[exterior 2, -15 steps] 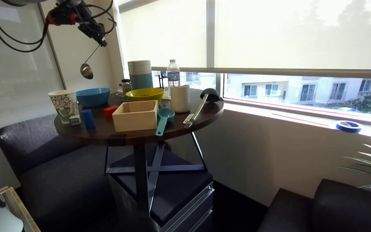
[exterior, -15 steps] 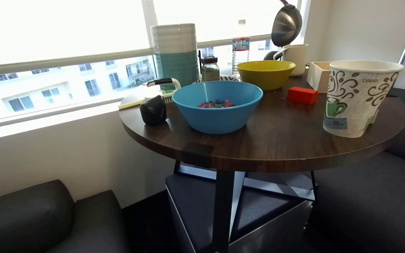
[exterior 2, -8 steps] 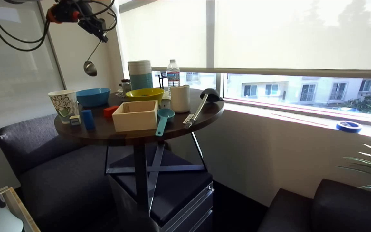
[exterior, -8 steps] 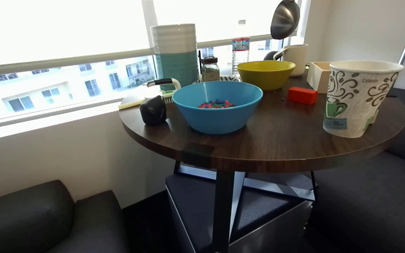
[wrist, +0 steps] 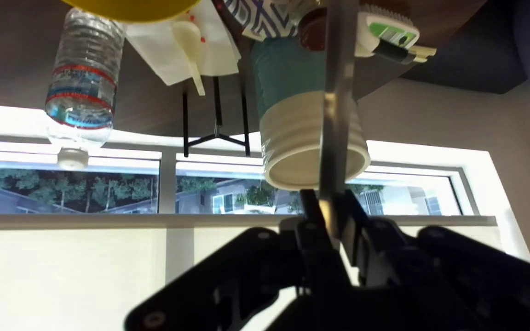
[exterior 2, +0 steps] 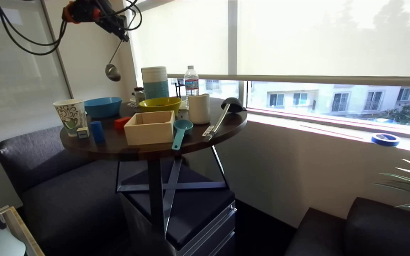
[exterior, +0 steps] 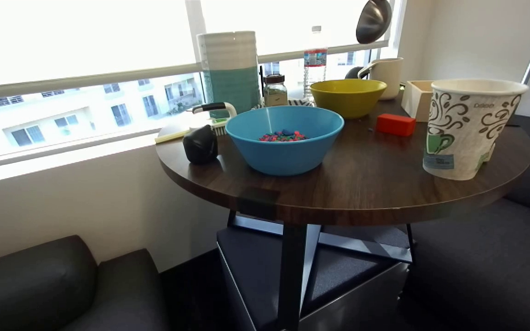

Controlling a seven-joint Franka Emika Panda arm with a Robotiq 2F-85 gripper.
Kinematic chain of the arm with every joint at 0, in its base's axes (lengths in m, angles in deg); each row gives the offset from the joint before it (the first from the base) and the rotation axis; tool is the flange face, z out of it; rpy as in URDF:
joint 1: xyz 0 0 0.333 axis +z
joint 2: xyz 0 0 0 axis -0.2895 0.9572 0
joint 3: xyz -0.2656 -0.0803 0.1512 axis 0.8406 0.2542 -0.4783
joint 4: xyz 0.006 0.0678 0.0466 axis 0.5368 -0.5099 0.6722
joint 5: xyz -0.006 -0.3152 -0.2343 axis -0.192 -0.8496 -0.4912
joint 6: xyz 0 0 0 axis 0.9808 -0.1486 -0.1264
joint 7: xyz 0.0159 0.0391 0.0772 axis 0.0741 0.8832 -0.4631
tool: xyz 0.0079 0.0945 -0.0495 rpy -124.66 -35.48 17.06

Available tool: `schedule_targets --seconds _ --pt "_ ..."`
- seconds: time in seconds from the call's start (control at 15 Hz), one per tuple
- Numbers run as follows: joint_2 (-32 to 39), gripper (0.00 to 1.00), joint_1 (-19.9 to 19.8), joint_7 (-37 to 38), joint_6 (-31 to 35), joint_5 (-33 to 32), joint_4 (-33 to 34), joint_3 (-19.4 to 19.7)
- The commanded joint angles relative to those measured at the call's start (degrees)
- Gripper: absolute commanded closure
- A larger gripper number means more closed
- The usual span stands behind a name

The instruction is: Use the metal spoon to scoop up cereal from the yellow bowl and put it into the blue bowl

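Place: is appearing to be an office lounge corner.
Round wood-grain table: is standing beside the windows.
Cushion-topped drawer cabinet: is sitting beneath the table, pointing to office furnishing.
Dark upholstered seats: are flanking the table.
Roller shades: are screening the windows' upper part.

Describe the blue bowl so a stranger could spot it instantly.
In an exterior view, find the round dark table. Between a patterned paper cup and a black object stands the blue bowl, with colourful bits inside. Its blue colour separates it from the yellow bowl behind.
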Motion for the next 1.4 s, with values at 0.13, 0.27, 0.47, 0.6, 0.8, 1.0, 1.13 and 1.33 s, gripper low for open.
schedule_targets --seconds 0.13,0.27,0.47,0.6,0.8,1.0,1.13,1.33 --pt "3.04 0.96 4.13 -10.63 8.81 5.16 0.03 7.31" --pt "4.43 0.96 5.21 -13.09 10.75 6.15 -0.24 9.05" --pt "6.27 0.96 5.89 -15.36 12.12 6.76 -0.65 10.65" --pt "7.02 0.96 6.35 -16.00 12.39 7.69 -0.77 11.46" --pt "7.00 0.85 4.14 -13.93 10.92 5.62 -0.87 9.82" --pt "6.94 0.85 4.16 -13.92 10.92 5.61 -0.87 9.73" --pt "7.14 0.96 4.95 -15.25 10.98 6.45 -1.20 10.64" --pt "7.54 0.96 10.39 -21.63 12.63 10.64 -1.98 15.22"
